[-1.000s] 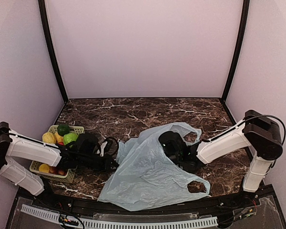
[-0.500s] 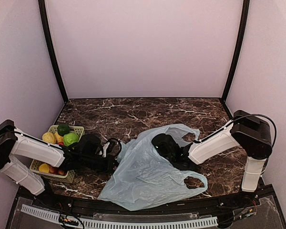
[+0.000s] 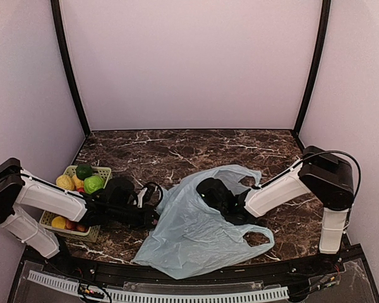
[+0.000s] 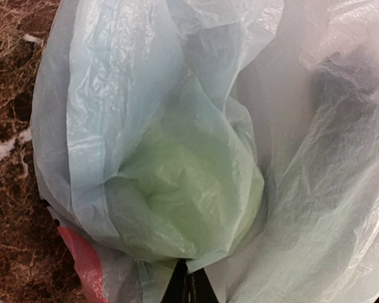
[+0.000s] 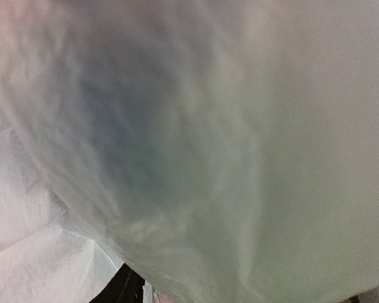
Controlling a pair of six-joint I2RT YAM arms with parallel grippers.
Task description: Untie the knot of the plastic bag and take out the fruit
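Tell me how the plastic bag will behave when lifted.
The plastic bag will probably be floppy: it lies crumpled in folds on the table, its loop handle sagging flat. Likely light itself, yet a green fruit showing through the film could weigh one side down.

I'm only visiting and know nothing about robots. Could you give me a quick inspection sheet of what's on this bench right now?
Surface: dark marble table, veined white.
Job's things: bag lies crumpled at centre. No knot seen, and its handles lie apart. One green fruit shows through the plastic.
Clutter: basket at the left edge, holding green, yellow and red fruit.
Grippers: left gripper looks shut on the bag's edge. The right gripper is buried in the bag, so I cannot tell its state.
Cables: black cable loops over the right arm. Another loop sits by the left wrist.
Surroundings: pale walls, black posts.
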